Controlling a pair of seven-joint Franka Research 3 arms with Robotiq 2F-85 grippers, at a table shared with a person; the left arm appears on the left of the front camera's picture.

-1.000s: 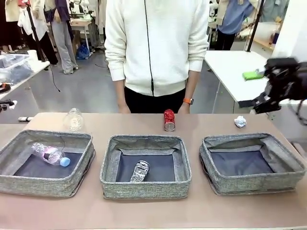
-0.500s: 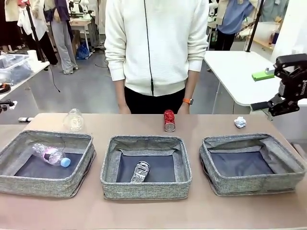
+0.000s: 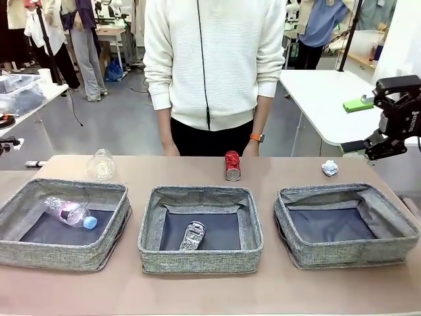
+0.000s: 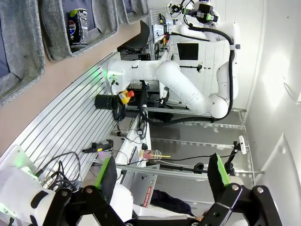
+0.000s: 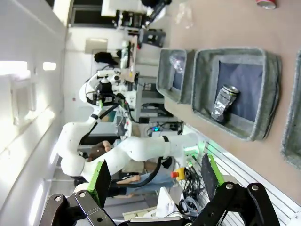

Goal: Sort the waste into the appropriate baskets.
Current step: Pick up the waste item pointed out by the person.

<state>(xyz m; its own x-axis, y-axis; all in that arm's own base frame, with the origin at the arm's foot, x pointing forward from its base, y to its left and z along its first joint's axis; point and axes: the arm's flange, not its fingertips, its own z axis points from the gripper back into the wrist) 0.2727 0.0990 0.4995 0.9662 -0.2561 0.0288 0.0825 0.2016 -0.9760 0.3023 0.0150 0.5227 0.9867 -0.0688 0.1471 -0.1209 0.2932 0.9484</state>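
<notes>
Woven grey baskets [image 3: 200, 253] hold crushed can [image 3: 192, 236], clear bottle [image 3: 68, 212]; left gripper [image 4: 161, 165], right gripper [image 5: 154, 165] spread.

You are in a robotics lab: note the white worktable [image 3: 319, 92], loose cabling [image 4: 59, 162], emergency-stop button [image 4: 126, 95] and ribbed aluminium panel [image 4: 70, 123].

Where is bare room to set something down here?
The right basket holds nothing. Bare table runs in front of all baskets, and behind them between the red soda can and white paper ball. Gaps between baskets are narrow.
</notes>
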